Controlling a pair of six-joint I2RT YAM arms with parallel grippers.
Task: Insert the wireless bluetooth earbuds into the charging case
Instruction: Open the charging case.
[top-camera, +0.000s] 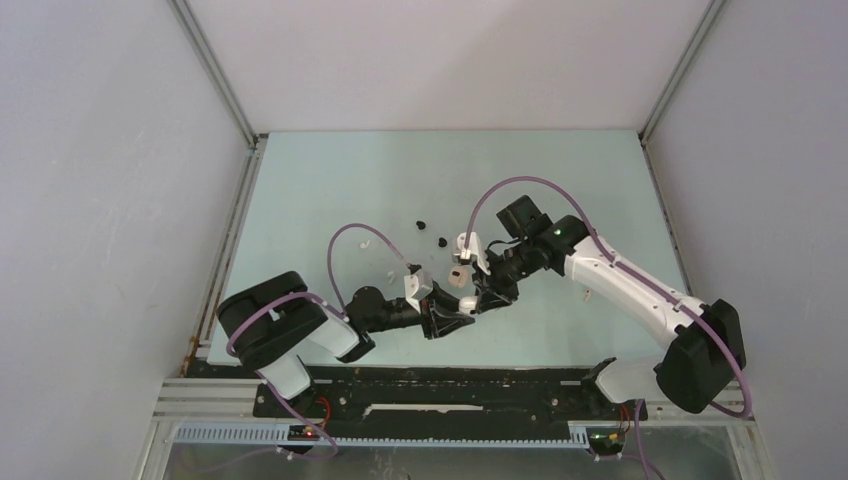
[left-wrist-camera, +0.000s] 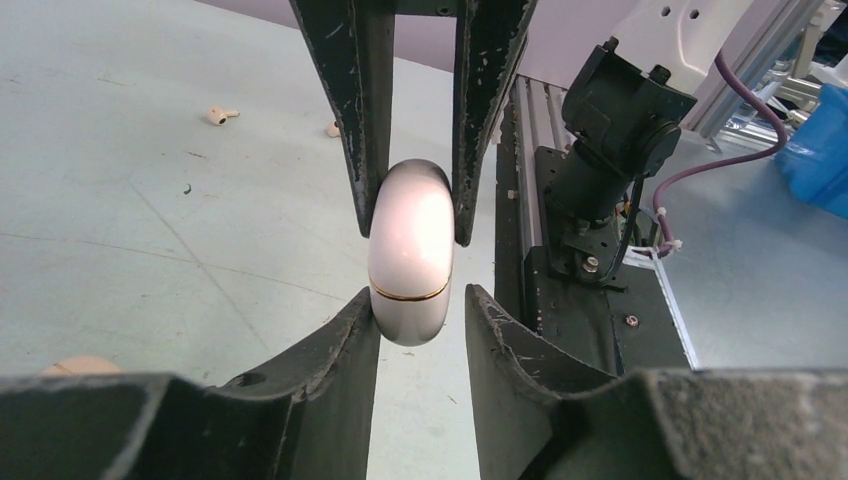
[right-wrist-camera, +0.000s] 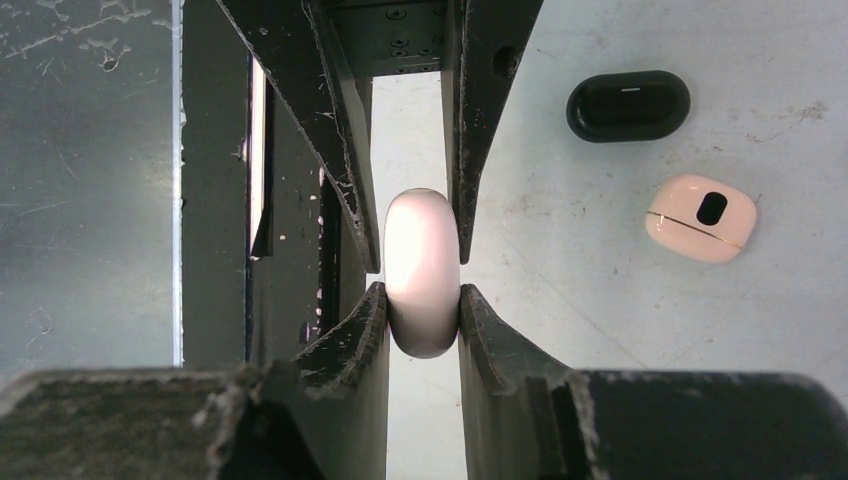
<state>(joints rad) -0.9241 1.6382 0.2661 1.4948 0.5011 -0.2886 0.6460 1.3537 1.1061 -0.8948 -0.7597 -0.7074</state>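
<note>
Above the tabletop (left-wrist-camera: 150, 250), the right tool (right-wrist-camera: 421, 295) is clamped on the closed charging case (left-wrist-camera: 410, 240); the left tool (left-wrist-camera: 420, 298), not fully closed, straddles its seam end. A pale earbud (left-wrist-camera: 222, 115) lies beyond. Close the left tool squarely past the seam before prying.

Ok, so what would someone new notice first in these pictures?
A glossy white charging case with a gold seam, clamped by the right gripper near the front middle of the table, with the left gripper flanking its other end. A black case and a cream case lie nearby.
</note>
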